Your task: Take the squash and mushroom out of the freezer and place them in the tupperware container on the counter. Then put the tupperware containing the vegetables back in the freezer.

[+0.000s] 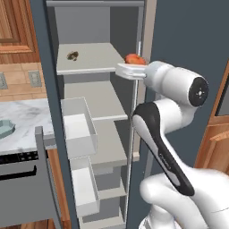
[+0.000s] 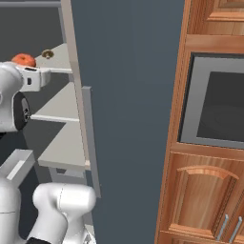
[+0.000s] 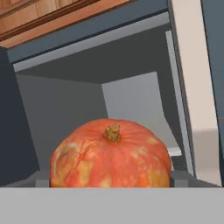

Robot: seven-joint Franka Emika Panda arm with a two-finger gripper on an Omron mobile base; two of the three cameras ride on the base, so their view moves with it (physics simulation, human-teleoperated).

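**Claw closed on the squash, clear of the top freezer shelf**

Left base view. The freezer (image 1: 49, 112) stands with its door swung open, white door bins (image 1: 79, 127) facing the arm. The squash (image 1: 133, 59) is held in front of the right front edge of the top shelf; the mushroom (image 1: 72, 55) rests well apart from it, toward the left of the same shelf. The arm reaches up level with that shelf, its white hand hiding the lower part of the squash. The hand has already made its grasp from the front, which suits a round thing near the shelf lip. The tupperware container (image 1: 6, 127) waits on the counter (image 1: 27, 116) to the left, with nothing seen in it, so neither vegetable has been placed there yet.

Right base view. The squash (image 2: 24, 60) shows as an orange-red dome just above the white hand, the mushroom (image 2: 47, 54) a small brown lump beyond it. The fingers themselves are hidden here.

Hand view. The squash (image 3: 110, 154) fills the lower middle, close and centred. Two small dark tips show low at either side of it, so the jaws stand apart, straddling the squash and clamped on it.

Look of the squash: squat, round, faintly ribbed; orange-red skin blotched with yellow patches; short brown-olive stem stub on top. Likely firm and smooth, so a centred grip matters.
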